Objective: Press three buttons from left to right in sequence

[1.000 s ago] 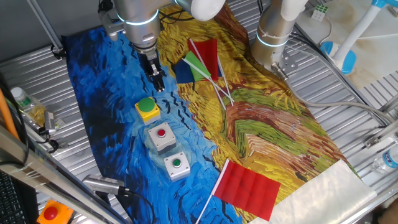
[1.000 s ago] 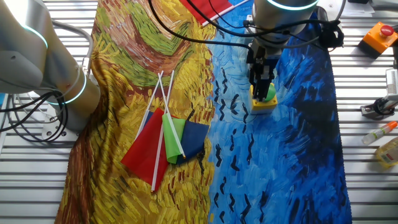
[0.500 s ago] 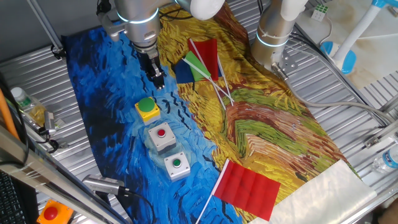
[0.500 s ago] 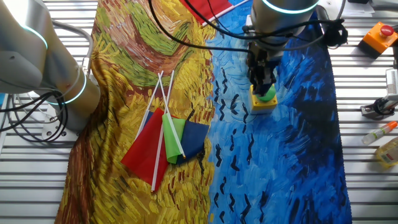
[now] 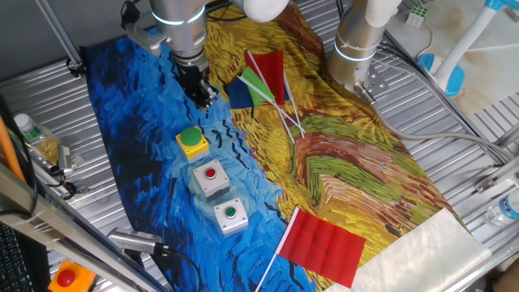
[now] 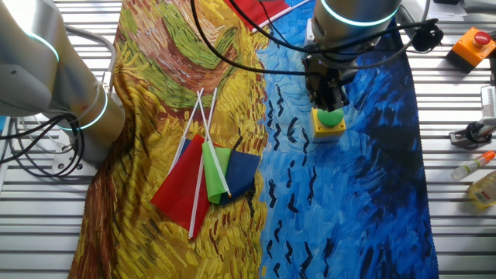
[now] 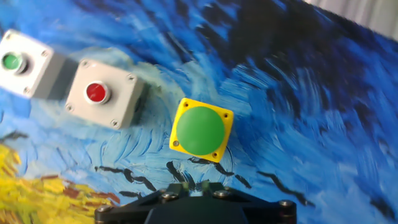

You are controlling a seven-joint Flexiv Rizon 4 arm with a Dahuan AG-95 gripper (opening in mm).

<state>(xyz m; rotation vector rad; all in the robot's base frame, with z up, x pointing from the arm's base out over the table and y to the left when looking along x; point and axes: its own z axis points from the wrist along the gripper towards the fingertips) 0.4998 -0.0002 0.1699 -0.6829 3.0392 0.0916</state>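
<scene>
Three button boxes lie in a row on the blue part of the painted cloth. The yellow box with the big green dome (image 5: 192, 141) is nearest the gripper, then the grey box with the red cap (image 5: 211, 177), then the grey box with the green cap (image 5: 230, 213). My gripper (image 5: 203, 96) hangs above the cloth just beyond the yellow box and touches nothing. In the other fixed view the gripper (image 6: 328, 98) is right above the yellow box (image 6: 328, 122). The hand view shows the yellow box (image 7: 202, 129), the red-capped box (image 7: 99, 93) and the green-capped box (image 7: 18, 62). Only the gripper's black body shows there.
Several small flags (image 5: 263, 81) lie on the yellow part of the cloth, and a red one (image 5: 324, 243) lies near the front. A second arm's base (image 5: 357, 49) stands behind. An orange box with a red button (image 5: 65, 276) sits off the cloth.
My gripper has risen and drawn back from the yellow box's green dome. The three boxes have not moved.
</scene>
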